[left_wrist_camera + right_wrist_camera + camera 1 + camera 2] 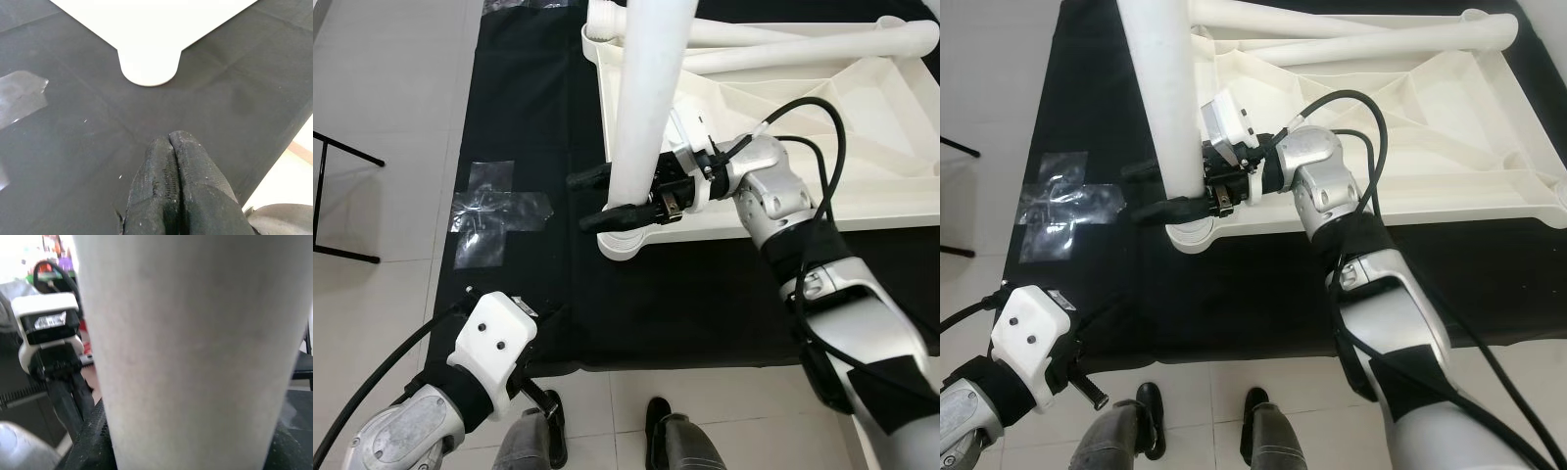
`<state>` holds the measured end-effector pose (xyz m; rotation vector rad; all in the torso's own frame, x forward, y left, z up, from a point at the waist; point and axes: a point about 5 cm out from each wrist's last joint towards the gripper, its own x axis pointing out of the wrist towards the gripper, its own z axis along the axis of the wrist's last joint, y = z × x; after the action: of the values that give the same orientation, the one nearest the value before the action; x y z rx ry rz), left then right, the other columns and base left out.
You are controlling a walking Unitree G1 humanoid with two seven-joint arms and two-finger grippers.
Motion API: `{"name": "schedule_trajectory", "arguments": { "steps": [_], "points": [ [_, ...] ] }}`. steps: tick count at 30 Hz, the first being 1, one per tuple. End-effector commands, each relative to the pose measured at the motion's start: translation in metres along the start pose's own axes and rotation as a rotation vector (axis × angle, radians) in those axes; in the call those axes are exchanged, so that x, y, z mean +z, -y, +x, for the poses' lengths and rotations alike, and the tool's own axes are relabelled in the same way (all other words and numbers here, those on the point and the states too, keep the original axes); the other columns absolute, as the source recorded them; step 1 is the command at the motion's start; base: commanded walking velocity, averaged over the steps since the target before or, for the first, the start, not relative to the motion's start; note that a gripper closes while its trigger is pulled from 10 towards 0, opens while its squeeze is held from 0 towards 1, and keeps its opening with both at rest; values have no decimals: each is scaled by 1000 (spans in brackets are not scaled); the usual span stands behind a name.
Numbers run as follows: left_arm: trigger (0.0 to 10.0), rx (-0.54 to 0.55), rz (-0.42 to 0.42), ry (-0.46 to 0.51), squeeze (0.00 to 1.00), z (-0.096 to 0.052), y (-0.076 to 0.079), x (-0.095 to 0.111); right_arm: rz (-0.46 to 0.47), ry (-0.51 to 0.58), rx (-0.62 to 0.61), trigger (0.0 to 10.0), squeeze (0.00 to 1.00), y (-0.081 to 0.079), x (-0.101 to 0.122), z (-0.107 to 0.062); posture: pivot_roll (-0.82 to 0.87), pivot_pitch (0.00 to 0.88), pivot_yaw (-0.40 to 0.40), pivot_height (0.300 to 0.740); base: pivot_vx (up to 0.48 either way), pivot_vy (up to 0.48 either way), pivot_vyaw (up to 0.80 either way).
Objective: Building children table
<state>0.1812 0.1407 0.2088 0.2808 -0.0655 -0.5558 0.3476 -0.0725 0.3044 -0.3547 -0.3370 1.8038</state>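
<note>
At the far left, crumpled clear plastic wrap [494, 211] lies on the black cloth mat [705, 294] spread over a table. The left gripper [171, 191] hovers low over the mat's near edge, its two black fingers pressed together on nothing. Further right, a white cylindrical plastic table leg [646, 98] stands upright at the rounded near-left corner of the upturned white plastic tabletop [862, 127], which rests on the mat. The right gripper [607, 201] clasps this leg near its base, one finger either side. Two more white legs [803, 44] lie across the tabletop's far side.
</note>
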Motion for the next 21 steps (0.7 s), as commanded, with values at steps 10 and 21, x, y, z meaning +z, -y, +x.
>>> {"name": "schedule_trajectory", "arguments": {
  "steps": [10,21],
  "points": [
    [10000,-17,4,-27,0,2,1,-7,73,27,-167,10000,0,-16,-32,14,182,392,-77,740,0,0,0],
    [10000,-25,10,-23,0,5,0,-8,108,-180,-480,10000,0,-52,-70,23,170,380,-85,740,0,0,0]
  ]
}}
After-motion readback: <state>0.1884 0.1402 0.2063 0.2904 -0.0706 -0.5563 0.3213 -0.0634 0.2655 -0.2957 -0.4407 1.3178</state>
